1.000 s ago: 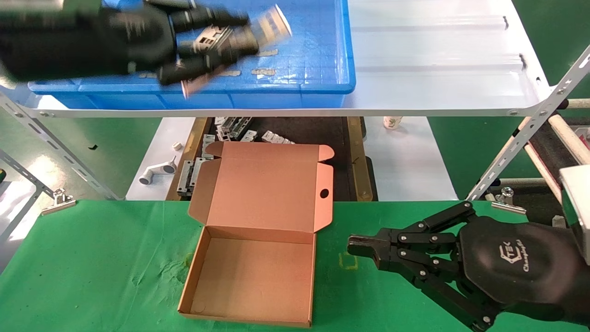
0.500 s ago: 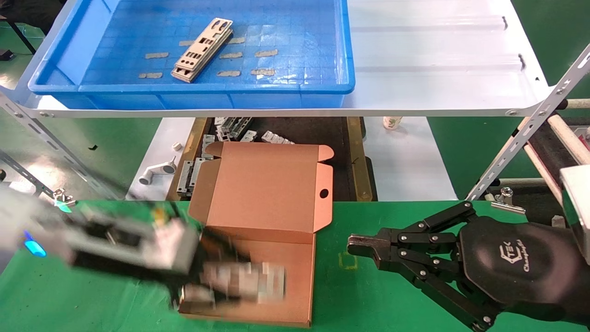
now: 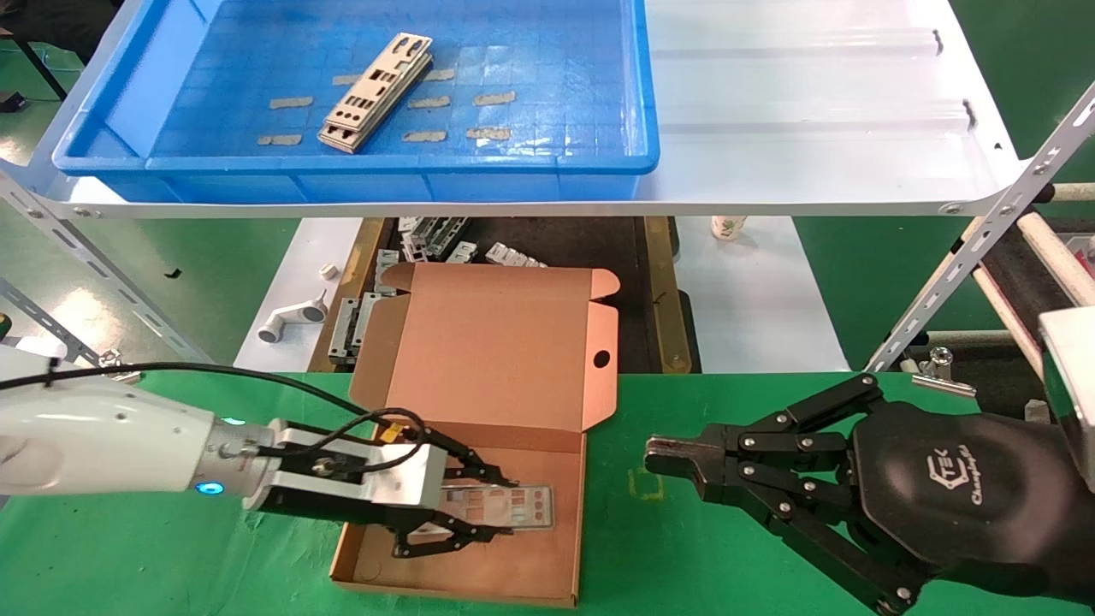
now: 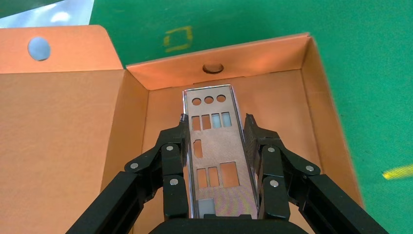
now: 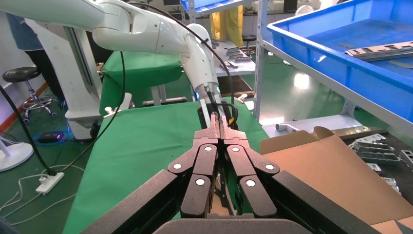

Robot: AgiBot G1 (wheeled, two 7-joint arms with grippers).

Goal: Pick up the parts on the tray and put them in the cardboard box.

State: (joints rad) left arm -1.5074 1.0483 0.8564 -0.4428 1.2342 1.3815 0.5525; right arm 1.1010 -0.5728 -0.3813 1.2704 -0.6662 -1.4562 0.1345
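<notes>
**One plate pinched over the box, a stack waiting in the tray**

One thin metal plate [image 4: 214, 156] sits between the fingers [image 4: 171, 161] of the left gripper [image 3: 505, 506], which is pinching it by its two long edges. In the left wrist view the plate runs straight out from the palm, flat side up, and its free end with three round holes reaches past the fingertips toward the box's far wall. The plate lies low inside the cardboard box [image 3: 479, 565]; whether it already touches the floor cannot be told.

Judged from its look, the plate is light and stiff but thin, with smooth bare metal and many cut-outs. It could slip or twist in a loose pinch, and its edges may be sharp. The long edges near the middle look like the sound place to hold, as here; a grip at one end would likely let it droop or swing.

Beyond the left gripper, the box's open lid [image 3: 496, 351] stands on the far side. Farther out and higher, the remaining parts [image 3: 376, 91] lie stacked in the blue tray [image 3: 547, 167], well apart from the gripper.

The right gripper [image 3: 663, 458] is parked above the green table, beside the box, its fingers pressed together and holding nothing.
</notes>
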